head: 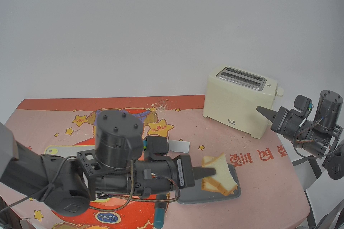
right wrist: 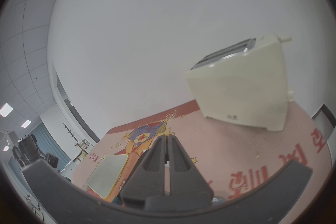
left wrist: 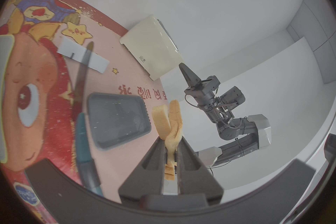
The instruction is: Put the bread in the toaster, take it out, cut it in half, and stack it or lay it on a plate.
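Tablecloth (left wrist: 134, 76), tray (left wrist: 115, 119), bread (left wrist: 174, 119) in left claw (left wrist: 171, 144)

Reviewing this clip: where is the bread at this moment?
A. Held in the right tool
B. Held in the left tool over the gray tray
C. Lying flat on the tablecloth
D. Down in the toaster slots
B: the left tool is shut on the bread, clear of the empty tray; the toaster slots are empty and the right tool holds nothing.
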You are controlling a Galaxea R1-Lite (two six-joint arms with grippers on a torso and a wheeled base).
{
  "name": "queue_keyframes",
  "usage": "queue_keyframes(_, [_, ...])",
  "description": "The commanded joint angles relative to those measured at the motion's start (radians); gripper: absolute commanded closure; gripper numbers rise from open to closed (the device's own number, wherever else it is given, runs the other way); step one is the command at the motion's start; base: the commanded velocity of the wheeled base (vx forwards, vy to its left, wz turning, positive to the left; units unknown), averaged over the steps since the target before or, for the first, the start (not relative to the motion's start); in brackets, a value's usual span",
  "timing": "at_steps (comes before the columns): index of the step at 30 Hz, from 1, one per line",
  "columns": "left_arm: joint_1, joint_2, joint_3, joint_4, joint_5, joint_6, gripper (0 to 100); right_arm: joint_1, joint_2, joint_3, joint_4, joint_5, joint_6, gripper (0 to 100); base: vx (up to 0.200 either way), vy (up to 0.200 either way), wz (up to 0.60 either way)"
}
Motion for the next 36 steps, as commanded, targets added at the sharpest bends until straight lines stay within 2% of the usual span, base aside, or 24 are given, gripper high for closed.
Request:
queue_keyframes(1, [0.003,0.103,-0.047,0.001,0.0,-0.003,100,-0.004,-0.002,0.001,-0.002,0.002,-0.002,100,0.0,0.0,0.0])
queue_keyframes(9, [0.003,0.196,-0.072,0.0,0.001,-0.004,100,-0.002,0.004,0.003,0.0,0.002,-0.002,100,0.0,0.0,0.0])
queue_keyframes(33, [-0.001,0.197,-0.098,0.009,-0.003,-0.016,100,-0.001,0.009,0.004,-0.005,0.002,-0.002,100,0.0,0.0,0.0])
queue_keyframes(34, [-0.001,0.197,-0.098,0.009,-0.003,-0.016,0,-0.001,0.007,0.004,-0.005,0.002,-0.002,100,0.0,0.0,0.0])
queue_keyframes(36, [-0.001,0.197,-0.098,0.009,-0.003,-0.016,0,-0.002,0.007,0.004,-0.005,0.002,-0.002,100,0.0,0.0,0.0])
